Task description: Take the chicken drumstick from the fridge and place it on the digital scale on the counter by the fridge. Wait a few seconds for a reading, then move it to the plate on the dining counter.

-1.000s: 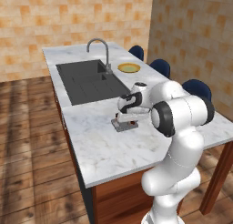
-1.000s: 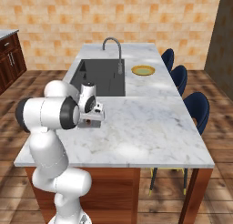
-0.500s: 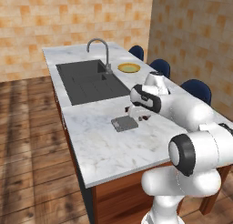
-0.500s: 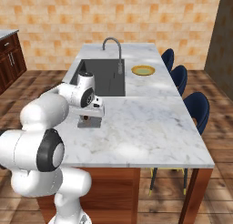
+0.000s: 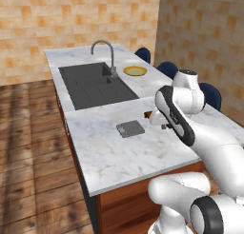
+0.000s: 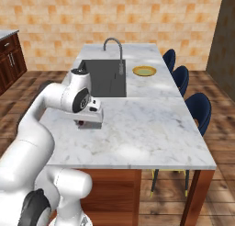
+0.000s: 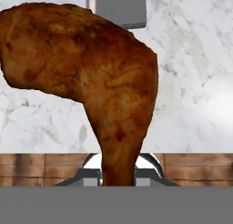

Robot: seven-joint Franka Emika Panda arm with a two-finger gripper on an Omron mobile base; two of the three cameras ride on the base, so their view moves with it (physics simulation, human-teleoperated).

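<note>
Pincer [image 7: 119,175] clamped on chicken drumstick [image 7: 86,77] by its narrow end, lifted clear of digital scale [image 5: 130,129] mid-desk; plate [image 5: 135,71] waits toward far edge.

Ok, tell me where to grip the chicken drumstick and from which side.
Grip the chicken drumstick by its narrow shank end, coming from that end, jaws closing across it. It tapers from a broad lumpy head to a slim stem that fits between them. The gripper holds it exactly so, thick end pointing away over the dining counter.
</note>
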